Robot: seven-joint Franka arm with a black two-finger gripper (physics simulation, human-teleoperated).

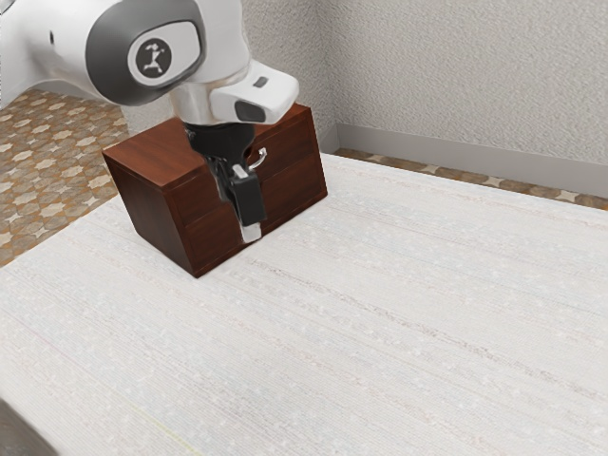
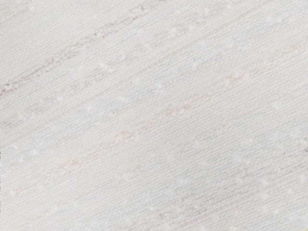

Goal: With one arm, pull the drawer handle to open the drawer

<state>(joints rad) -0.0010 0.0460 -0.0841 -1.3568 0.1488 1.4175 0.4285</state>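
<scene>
The gripper (image 1: 250,232) was held pointing down before the cabinet (image 1: 152,163) front, below the handle (image 1: 259,157); open or closed could not be told. The cabinet was set at the table's (image 1: 408,323) far corner, its drawer (image 1: 291,142) flush.

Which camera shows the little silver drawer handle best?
The exterior view: the silver handle curves out from the front of the brown cabinet, partly behind the arm. The wrist view faces the white tabletop instead.
</scene>
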